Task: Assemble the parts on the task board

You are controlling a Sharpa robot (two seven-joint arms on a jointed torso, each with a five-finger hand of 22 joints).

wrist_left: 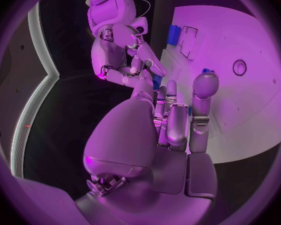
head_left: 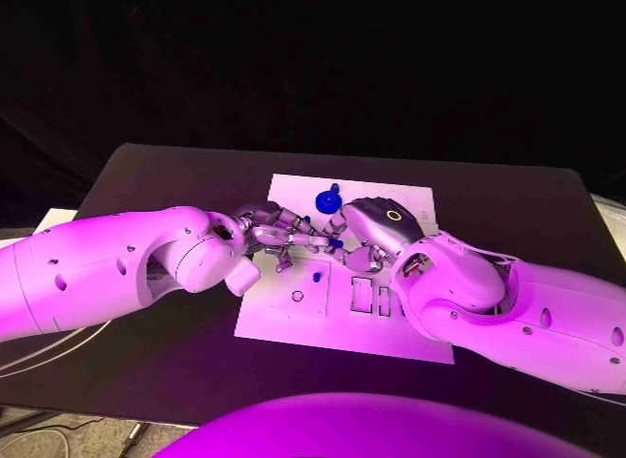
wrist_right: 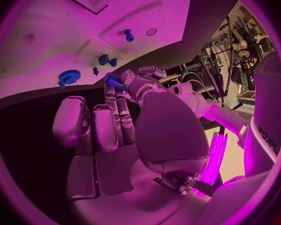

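Observation:
Above the middle of the white task board (head_left: 396, 329), my two hands meet fingertip to fingertip. A small blue part (head_left: 337, 244) sits between them, my left hand (head_left: 275, 232) closing on it from one side and my right hand (head_left: 372, 229) pinching it from the other. In the left wrist view the blue part (wrist_left: 156, 82) lies between my left fingertips (wrist_left: 170, 87) and the right hand (wrist_left: 125, 60). In the right wrist view the blue part (wrist_right: 114, 81) shows at my right fingertips (wrist_right: 110, 92), against the left hand (wrist_right: 143, 80). A blue gear (head_left: 327, 200) lies on the board's far side.
More blue pieces rest on the board: the gear (wrist_right: 69, 77), a pair of small pieces (wrist_right: 107, 60) and an upright peg (wrist_right: 128, 35) beside a round hole (wrist_right: 152, 31). Rectangular slots (head_left: 368, 298) are cut into the board below my right hand. Black table (head_left: 162, 172) surrounds it.

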